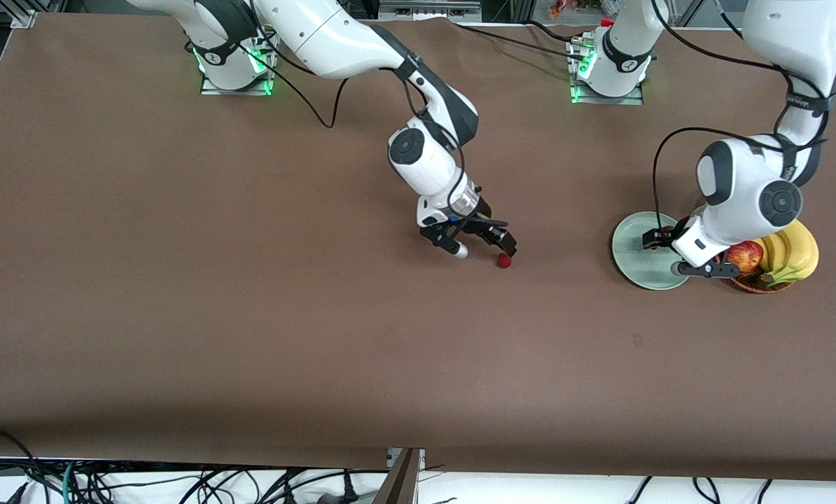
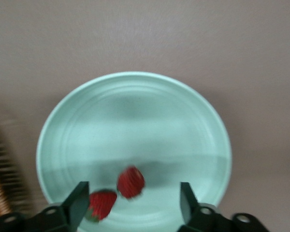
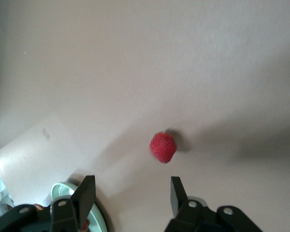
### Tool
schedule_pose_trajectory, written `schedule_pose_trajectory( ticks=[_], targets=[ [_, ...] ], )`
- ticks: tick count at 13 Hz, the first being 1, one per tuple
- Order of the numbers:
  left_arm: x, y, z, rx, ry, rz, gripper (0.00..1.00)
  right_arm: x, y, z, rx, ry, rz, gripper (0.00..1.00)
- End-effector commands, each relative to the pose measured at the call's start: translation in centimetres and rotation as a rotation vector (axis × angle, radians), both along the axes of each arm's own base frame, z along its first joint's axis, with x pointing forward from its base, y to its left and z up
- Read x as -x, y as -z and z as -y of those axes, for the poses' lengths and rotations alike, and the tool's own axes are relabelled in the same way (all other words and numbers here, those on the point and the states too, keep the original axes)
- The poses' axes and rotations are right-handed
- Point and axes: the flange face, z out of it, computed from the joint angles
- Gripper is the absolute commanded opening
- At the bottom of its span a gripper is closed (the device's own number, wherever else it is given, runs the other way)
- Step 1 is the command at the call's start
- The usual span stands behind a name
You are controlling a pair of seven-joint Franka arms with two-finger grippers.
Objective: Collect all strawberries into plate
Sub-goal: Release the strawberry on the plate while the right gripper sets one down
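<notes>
Strawberries: two (image 2: pixel 130 182) (image 2: pixel 102 203) inside the plate (image 2: pixel 135 101), between the spread, released fingers of the left gripper (image 2: pixel 134 203), poised over the plate's rim nearest the basket (image 1: pixel 761 283) of apple (image 1: pixel 746 255) and bananas (image 1: pixel 792 252). Third strawberry (image 1: pixel 504 261) on the brown table (image 1: pixel 250 315) near mid-table, just beside the right gripper (image 1: pixel 484 246), fingers parted, empty, well above the table.
</notes>
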Motion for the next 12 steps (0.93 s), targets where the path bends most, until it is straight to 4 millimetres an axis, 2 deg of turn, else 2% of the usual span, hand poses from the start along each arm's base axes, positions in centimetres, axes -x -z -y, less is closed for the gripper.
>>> schedule_pose_trajectory(
  ticks=[1,2,3,4,5,6,7,8,10,11,12],
  targets=[
    [-0.3,-5.2,0.7,0.039,-0.005,0.008,1.0,-1.9,-1.1,0.8,0.001,0.009,0.002,0.76],
    [-0.3,-5.7,1.0,0.038,-0.02,0.014,1.0,-2.9,-1.2,1.8,0.041,-0.004,-0.004,0.77],
    [-0.3,-5.7,1.4,0.037,-0.026,0.013,1.0,-4.2,-1.9,3.4,0.155,-0.057,0.0,0.77],
    [-0.4,-5.7,2.2,0.036,-0.037,0.013,1.0,-5.5,-3.0,5.4,0.274,-0.131,-0.013,0.77],
    [-0.4,-5.7,3.4,0.036,-0.048,0.01,1.0,-7.4,-4.5,8.2,0.321,-0.195,-0.046,0.8],
    [-0.4,-5.7,5.7,0.037,-0.062,0.008,1.0,-9.0,-6.5,10.6,0.345,-0.267,-0.041,0.81],
    [-0.5,-5.7,8.2,0.037,-0.086,0.013,1.0,-9.3,-7.8,11.9,0.371,-0.338,-0.05,0.81],
    [-0.4,-5.5,11.7,0.032,-0.115,0.023,1.0,-9.6,-9.7,13.3,0.402,-0.378,-0.058,0.82],
    [-0.5,-4.9,18.3,0.046,-0.176,0.059,1.0,-10.4,-12.3,17.6,0.47,-0.445,-0.1,0.98],
    [-0.7,-4.4,21.8,0.062,-0.185,0.061,1.0,-10.5,-13.2,20.2,0.5,-0.483,-0.132,0.99],
    [-1.0,-3.8,24.3,0.052,-0.181,0.066,1.0,-10.6,-14.4,22.9,0.519,-0.527,-0.139,0.99]
  ],
)
